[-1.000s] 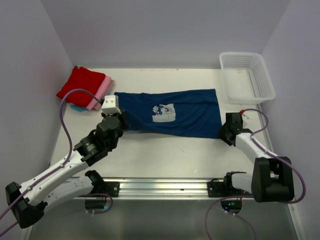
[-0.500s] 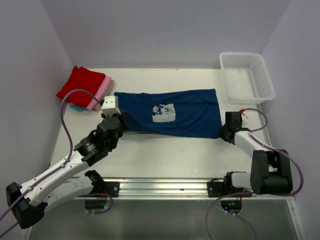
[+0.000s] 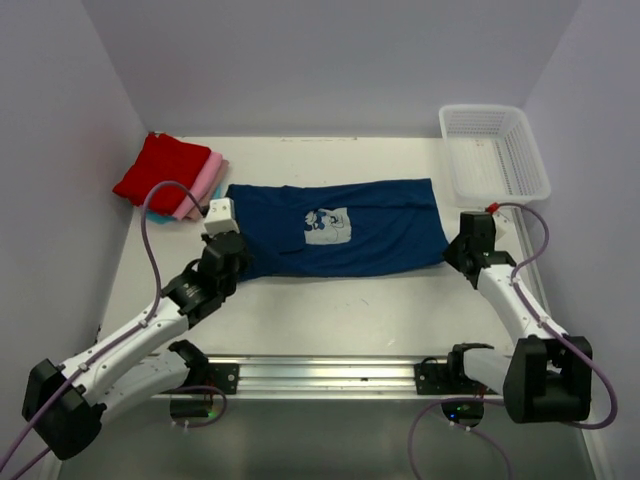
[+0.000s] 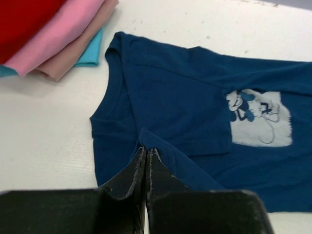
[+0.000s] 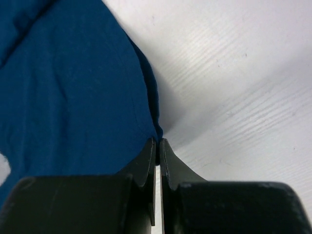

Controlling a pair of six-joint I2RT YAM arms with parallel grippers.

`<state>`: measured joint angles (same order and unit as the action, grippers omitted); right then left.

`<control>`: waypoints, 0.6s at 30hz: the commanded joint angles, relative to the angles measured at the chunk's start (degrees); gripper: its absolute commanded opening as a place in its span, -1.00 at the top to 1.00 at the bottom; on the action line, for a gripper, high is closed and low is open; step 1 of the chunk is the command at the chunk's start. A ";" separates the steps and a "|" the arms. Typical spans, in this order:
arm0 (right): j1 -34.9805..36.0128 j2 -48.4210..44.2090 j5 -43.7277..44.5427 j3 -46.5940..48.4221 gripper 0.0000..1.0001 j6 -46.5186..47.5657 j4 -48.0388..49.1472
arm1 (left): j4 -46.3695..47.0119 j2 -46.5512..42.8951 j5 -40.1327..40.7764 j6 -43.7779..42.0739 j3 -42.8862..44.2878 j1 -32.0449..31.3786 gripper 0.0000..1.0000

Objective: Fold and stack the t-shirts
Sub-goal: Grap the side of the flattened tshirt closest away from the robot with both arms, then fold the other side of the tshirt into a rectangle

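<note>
Firmly, the left gripper pinches the navy t-shirt at its near-left edge — the right gripper clamps its right corner, both jaws closed on cloth.

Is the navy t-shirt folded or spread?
Partly folded: navy t-shirt lies long on the table, print up, ends pinched by left gripper and right gripper.
</note>
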<state>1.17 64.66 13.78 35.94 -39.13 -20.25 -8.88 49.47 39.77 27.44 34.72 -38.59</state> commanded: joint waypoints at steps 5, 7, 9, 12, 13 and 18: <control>-0.20 5.38 1.78 8.35 1.00 2.39 -0.67 | 7.92 7.11 -9.61 1.12 0.08 10.72 1.00; -0.11 8.01 2.04 10.37 1.00 2.75 -0.32 | 11.25 8.53 -10.85 0.95 0.87 12.74 1.00; -0.20 9.95 2.39 12.39 1.00 2.92 -0.14 | 12.22 10.99 -11.99 0.77 1.66 14.84 1.00; -0.12 13.81 2.66 15.28 1.00 3.01 0.39 | 13.62 14.24 -13.74 0.60 3.25 18.01 1.00; -0.20 15.91 2.65 15.99 1.00 2.92 0.74 | 14.15 14.86 -14.10 0.77 3.95 18.72 1.00; -0.20 22.78 2.22 22.05 1.00 3.27 1.36 | 16.18 21.01 -15.42 0.07 7.81 21.01 1.00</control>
<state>1.17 84.58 14.26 53.30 -36.86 -20.47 1.43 68.25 25.85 27.88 38.30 -18.70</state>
